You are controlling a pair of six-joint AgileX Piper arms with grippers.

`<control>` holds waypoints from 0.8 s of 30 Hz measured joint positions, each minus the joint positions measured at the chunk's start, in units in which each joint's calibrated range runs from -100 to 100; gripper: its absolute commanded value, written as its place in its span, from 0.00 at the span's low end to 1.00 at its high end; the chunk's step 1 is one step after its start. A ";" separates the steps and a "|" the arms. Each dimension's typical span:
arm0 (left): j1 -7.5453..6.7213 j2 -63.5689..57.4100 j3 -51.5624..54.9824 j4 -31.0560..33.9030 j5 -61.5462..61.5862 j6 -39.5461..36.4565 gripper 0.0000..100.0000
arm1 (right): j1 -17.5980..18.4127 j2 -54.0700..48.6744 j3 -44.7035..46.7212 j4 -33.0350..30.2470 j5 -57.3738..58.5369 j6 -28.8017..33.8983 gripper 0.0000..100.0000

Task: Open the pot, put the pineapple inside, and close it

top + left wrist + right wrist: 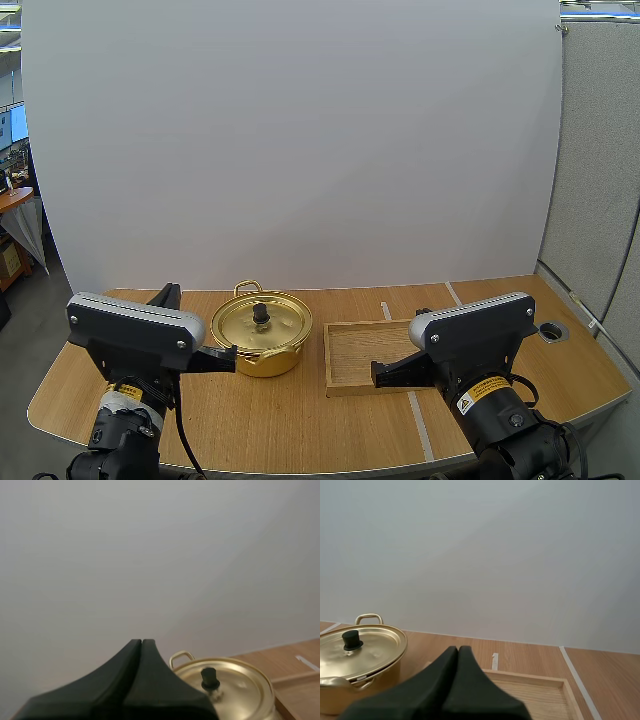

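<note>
Wooden table (300, 420), round lidded golden pot (263, 335)

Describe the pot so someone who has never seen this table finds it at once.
On the wooden table, look left of the shallow wooden tray. The pot stands there, lid on, apart from the tray. It is the only shiny gold, round thing, topped by a small black knob.
</note>
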 measured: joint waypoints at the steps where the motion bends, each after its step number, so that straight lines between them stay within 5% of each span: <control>1: -0.31 0.00 0.00 0.00 0.87 0.97 0.00 | 0.00 0.00 0.00 0.00 0.00 0.00 0.00; 6: -0.31 0.00 0.15 0.00 16.58 1.94 0.00 | -0.23 0.00 0.00 0.00 4.72 0.00 0.00; 19: -0.24 0.00 0.31 0.00 24.40 -0.18 0.00 | -1.42 0.00 0.00 1.34 11.57 0.00 0.00; 24: 0.16 0.00 0.20 21.34 32.09 -22.54 0.00 | -1.72 0.00 0.00 3.67 19.64 0.00 0.00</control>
